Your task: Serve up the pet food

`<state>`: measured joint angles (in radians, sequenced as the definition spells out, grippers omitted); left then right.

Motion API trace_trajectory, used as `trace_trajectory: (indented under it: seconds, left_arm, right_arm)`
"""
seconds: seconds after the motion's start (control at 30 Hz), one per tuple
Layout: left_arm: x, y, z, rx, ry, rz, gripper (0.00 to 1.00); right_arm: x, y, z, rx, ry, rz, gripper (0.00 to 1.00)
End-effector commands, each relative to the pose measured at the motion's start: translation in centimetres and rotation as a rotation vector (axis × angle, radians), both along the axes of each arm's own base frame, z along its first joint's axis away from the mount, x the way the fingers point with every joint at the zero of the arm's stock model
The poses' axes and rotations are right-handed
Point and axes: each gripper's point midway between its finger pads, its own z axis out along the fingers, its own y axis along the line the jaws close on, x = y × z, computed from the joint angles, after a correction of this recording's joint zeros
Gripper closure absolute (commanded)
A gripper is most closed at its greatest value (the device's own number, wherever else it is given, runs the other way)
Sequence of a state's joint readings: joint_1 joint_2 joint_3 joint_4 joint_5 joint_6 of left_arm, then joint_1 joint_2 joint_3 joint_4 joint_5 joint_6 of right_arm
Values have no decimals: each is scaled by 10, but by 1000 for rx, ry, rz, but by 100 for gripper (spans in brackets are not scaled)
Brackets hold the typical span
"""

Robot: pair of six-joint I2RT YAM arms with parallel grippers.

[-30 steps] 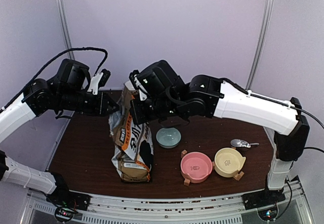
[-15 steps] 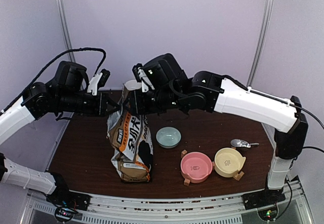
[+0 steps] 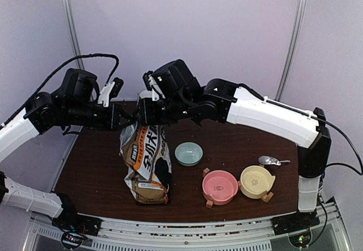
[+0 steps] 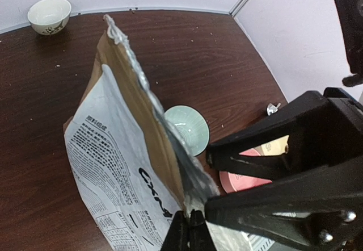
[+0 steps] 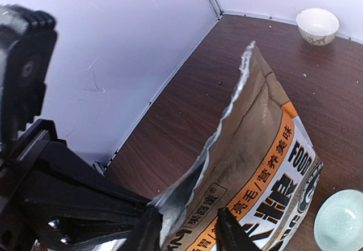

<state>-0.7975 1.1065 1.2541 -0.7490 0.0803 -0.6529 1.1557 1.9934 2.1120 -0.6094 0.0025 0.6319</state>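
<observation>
Pinched shut on the top edge of the upright brown-and-orange printed paper bag (image 3: 148, 160): left gripper (image 4: 188, 231); still closing: right gripper (image 5: 187, 228) (facing each other).

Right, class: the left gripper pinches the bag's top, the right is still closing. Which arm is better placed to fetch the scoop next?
Right, probably. The scoop lies on that arm's side of the table, near the yellow bowl, while the left gripper pinches the bag.

site: robot lab booth | evidence: blank panel walls (image 3: 187, 29), metal posts (image 3: 292, 38)
</observation>
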Motion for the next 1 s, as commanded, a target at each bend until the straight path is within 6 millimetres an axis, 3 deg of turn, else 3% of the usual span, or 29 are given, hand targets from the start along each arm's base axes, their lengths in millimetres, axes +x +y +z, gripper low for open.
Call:
trace_trajectory:
  seconds: [0.0, 0.2, 0.3, 0.37, 0.5, 0.7, 0.77, 0.83, 0.9, 0.97]
  left_arm:
    - [-1, -6, 12, -56, -27, -24, 100]
    - [0, -9, 12, -54, -30, -32, 100]
    - [3, -9, 11, -45, -35, -25, 100]
    - [7, -3, 12, -25, -50, 7, 100]
    - [19, 19, 25, 24, -111, 122, 100]
    - [28, 68, 62, 54, -226, 336, 100]
    - [28, 77, 69, 27, -251, 370, 100]
    - [26, 73, 71, -5, -258, 350, 100]
    - [22, 56, 72, -32, -258, 256, 100]
    - [20, 45, 72, -46, -252, 195, 91]
  right_arm:
    - [10, -4, -8, -38, -9, -42, 72]
    - [9, 3, -20, -53, 4, -16, 85]
    - [7, 6, -19, -52, 5, 5, 100]
    - [8, 1, -16, -61, -11, -9, 100]
    - [19, -28, 2, -119, -101, -92, 100]
    - [35, -100, 31, -243, -227, -283, 100]
    - [37, -117, 26, -265, -223, -307, 100]
    - [36, -128, 26, -253, -215, -312, 100]
    - [30, -129, 30, -211, -200, -273, 100]
    - [24, -126, 37, -156, -188, -221, 98]
